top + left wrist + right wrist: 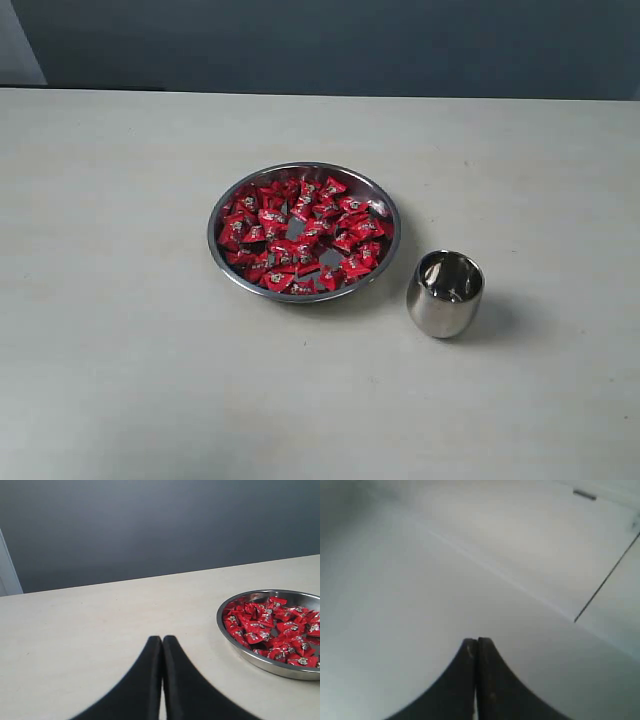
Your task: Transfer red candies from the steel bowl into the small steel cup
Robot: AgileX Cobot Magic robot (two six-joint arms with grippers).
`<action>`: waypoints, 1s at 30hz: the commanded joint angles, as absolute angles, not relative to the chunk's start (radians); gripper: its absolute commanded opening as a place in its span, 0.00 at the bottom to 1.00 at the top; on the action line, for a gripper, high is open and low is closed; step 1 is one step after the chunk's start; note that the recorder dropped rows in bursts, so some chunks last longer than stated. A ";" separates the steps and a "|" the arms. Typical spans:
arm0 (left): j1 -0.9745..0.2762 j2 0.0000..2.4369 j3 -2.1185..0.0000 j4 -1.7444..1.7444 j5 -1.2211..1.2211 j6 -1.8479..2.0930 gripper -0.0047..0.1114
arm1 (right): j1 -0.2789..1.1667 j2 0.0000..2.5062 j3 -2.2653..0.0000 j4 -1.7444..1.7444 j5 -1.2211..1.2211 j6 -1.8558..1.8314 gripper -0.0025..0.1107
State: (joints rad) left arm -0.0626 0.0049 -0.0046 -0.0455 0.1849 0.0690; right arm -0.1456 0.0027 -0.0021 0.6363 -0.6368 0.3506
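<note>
In both wrist views, left gripper [162, 641] and right gripper [477, 642] sit pressed together, empty. I'd pinch one shiny red candy [234, 231] near the rim of the wide steel bowl [212, 240], then release right over the small rounded steel cup [445, 297].

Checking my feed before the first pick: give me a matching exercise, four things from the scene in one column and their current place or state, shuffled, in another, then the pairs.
Column one
1. red candies
2. small steel cup
3. left gripper
4. right gripper

Column two
A. shut, none of the task's things in its camera's sight
B. upright on the table, apart from the steel bowl, no red showing inside
C. heaped in the steel bowl
D. shut, holding nothing, the steel bowl in its camera's sight

Pairs: 1-C, 2-B, 3-D, 4-A
</note>
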 commanded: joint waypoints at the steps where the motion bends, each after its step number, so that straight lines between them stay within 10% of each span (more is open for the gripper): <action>1: -0.062 0.000 0.000 -0.047 0.178 0.068 0.06 | -0.150 0.000 0.000 0.474 -0.320 0.487 0.02; 30: -0.062 0.000 0.000 -0.047 0.178 0.068 0.06 | -0.148 0.238 -0.315 -0.099 -0.031 0.531 0.02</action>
State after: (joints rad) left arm -0.0626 0.0049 -0.0046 -0.0455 0.1849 0.0690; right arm -0.1456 0.1241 -0.2123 0.0157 -0.0633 0.5342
